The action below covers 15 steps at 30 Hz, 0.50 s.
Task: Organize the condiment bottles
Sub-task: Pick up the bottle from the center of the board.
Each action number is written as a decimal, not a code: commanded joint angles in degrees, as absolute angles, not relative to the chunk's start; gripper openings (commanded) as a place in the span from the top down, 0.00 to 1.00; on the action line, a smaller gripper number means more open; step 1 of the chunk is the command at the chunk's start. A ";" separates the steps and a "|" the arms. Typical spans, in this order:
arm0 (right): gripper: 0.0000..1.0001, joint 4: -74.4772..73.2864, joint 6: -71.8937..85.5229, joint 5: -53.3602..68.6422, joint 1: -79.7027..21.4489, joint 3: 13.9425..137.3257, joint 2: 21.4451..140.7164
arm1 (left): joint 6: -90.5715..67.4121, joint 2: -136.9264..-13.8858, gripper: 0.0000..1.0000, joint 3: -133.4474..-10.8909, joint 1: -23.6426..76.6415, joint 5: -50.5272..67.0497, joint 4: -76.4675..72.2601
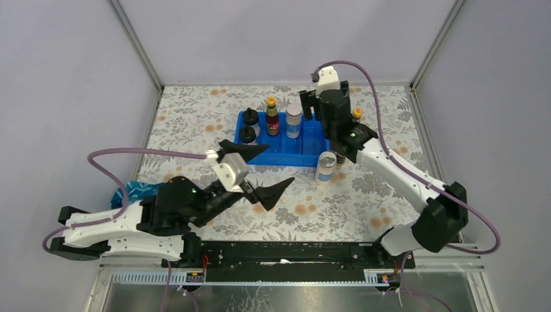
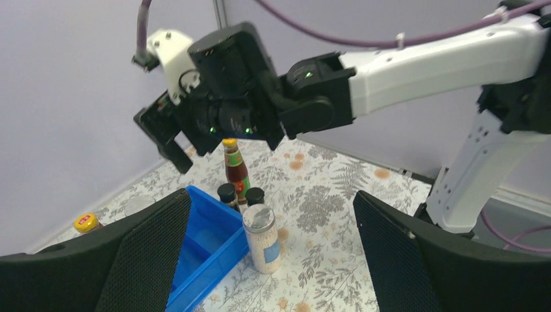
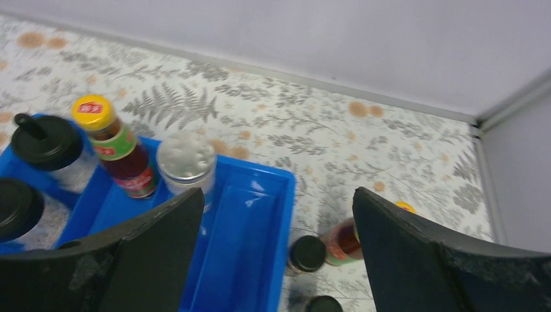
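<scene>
Right gripper (image 3: pixel 276 195) spread wide and empty above the right bay of the blue tray (image 1: pixel 292 158). Just outside that end, below and to its right: red-labelled bottle (image 2: pixel 235 170), two tiny black-capped bottles (image 2: pixel 227 193), silver-lidded jar (image 2: pixel 262 237), all upright. Right arm likely nearer; left gripper (image 1: pixel 280 164) wide open, empty, farther off.

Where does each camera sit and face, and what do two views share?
Top external: above and behind the bases, looking down on the blue tray; both arms show.
Left wrist: on the left arm, facing the right arm; own fingers frame it.
Right wrist: over the tray, looking down; own fingers show.
Shared: top and left wrist both show the silver-lidded jar beside the tray.
</scene>
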<state>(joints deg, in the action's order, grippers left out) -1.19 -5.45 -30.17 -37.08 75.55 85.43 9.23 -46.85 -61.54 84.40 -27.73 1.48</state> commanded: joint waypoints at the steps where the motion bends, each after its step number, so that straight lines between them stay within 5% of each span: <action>1: 0.08 5.01 -4.05 -39.46 -35.68 70.01 77.84 | 8.46 -50.20 0.01 -63.22 84.64 -29.84 3.69; 15: 0.06 17.04 1.23 -49.29 -28.60 51.70 69.17 | 6.78 -55.71 0.01 -60.96 84.16 -30.18 0.22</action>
<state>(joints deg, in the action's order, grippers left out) 10.20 -2.07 -44.88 -30.59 53.06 70.24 8.03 -56.03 -61.89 84.38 -29.58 2.79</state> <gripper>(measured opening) 0.932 0.989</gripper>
